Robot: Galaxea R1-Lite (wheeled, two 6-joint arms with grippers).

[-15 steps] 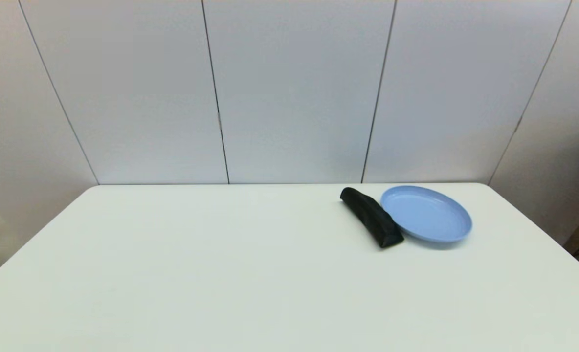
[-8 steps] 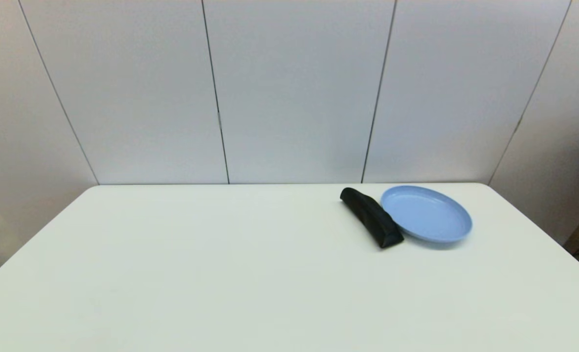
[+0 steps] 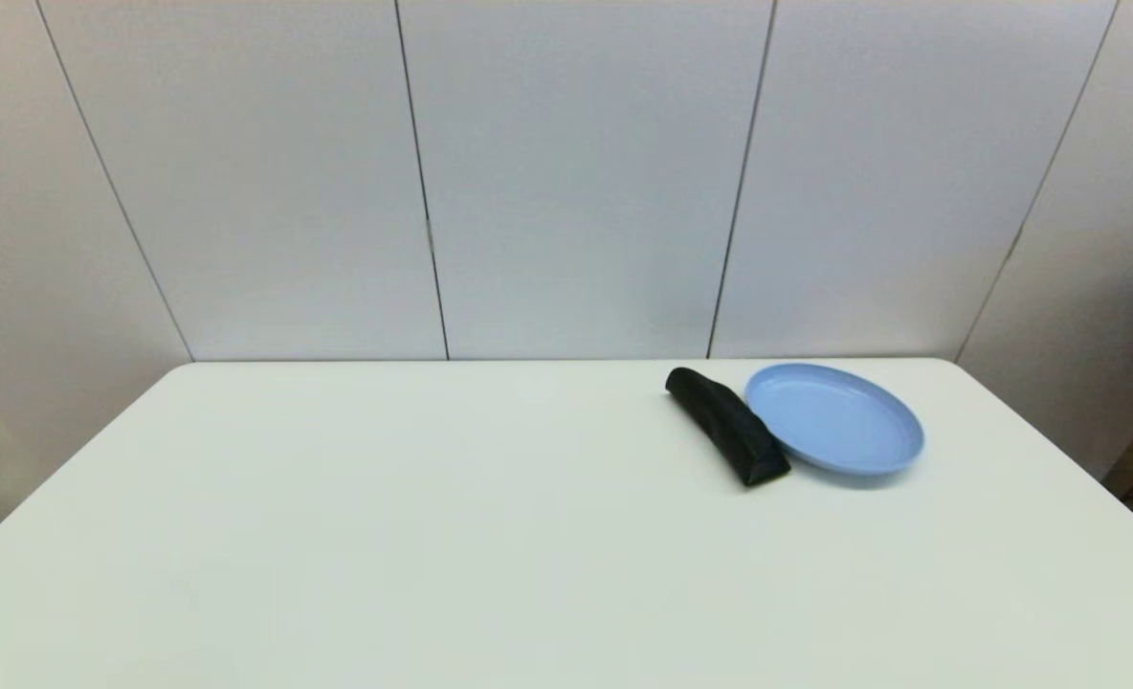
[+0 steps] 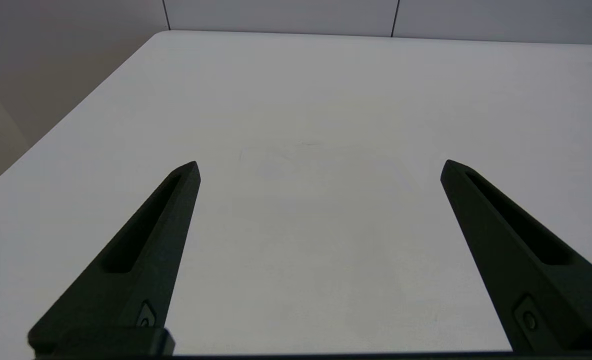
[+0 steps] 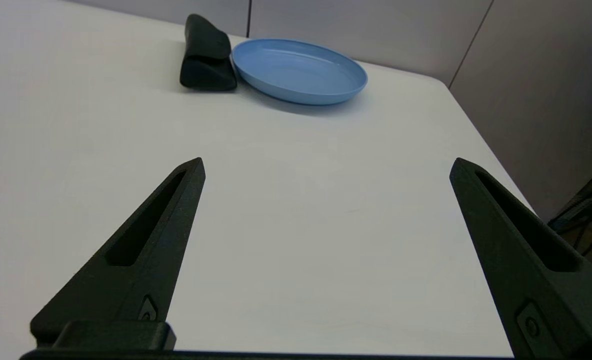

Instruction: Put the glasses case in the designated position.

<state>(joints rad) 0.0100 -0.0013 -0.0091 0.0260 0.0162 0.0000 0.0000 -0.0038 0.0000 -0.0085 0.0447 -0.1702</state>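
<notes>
Black glasses case (image 5: 205,55) on table (image 3: 433,536), touching blue plate (image 5: 298,70), well ahead of right hand (image 5: 326,167); both hands spread wide, left hand (image 4: 318,167) holding nothing.

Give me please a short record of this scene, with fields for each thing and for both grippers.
glasses case: black, lying on the table, at the left edge of the plate, touching or nearly so
plate: blue, nothing in it, far right part of the table
table: white
left gripper: open, holds nothing, over bare table
right gripper: open, holds nothing, well short of the case
</notes>
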